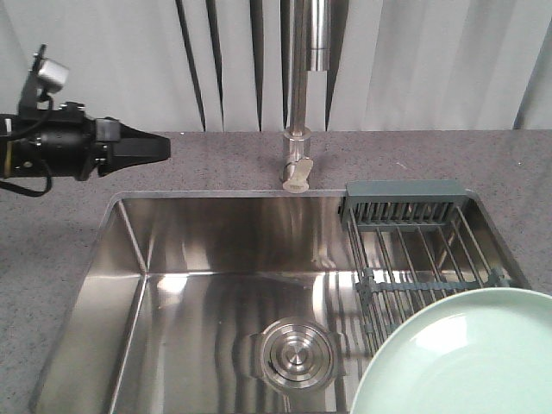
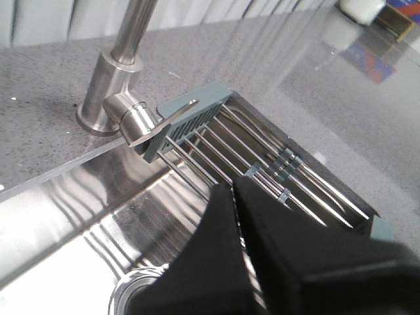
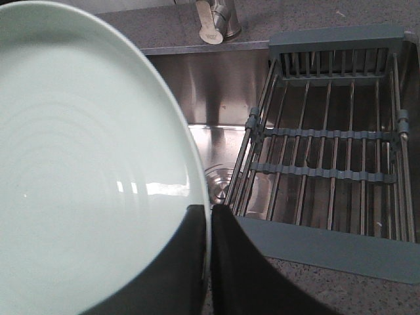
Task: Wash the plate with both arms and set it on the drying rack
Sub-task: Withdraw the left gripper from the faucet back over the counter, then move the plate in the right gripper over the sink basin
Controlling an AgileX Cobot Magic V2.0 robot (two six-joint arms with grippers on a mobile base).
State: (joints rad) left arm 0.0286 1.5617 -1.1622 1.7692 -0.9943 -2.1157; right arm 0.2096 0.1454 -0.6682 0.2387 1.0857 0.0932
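Observation:
The pale mint-green plate (image 3: 85, 164) fills the left of the right wrist view, and my right gripper (image 3: 210, 213) is shut on its rim, one finger on each face. From the front, the plate (image 1: 457, 354) hangs at the lower right, over the near part of the drying rack (image 1: 414, 233). The right arm itself is out of the front view. The wire rack (image 3: 328, 151) spans the sink's right end. My left gripper (image 1: 162, 148) hovers above the counter at the far left, shut and empty. In its wrist view the left gripper (image 2: 235, 189) points toward the rack (image 2: 262, 161).
The steel sink basin (image 1: 216, 293) has a round drain (image 1: 295, 354) at its bottom. A tall faucet (image 1: 297, 129) with a lever handle (image 2: 141, 125) stands behind the sink on the speckled grey counter (image 1: 52, 250). A grey curtain hangs behind.

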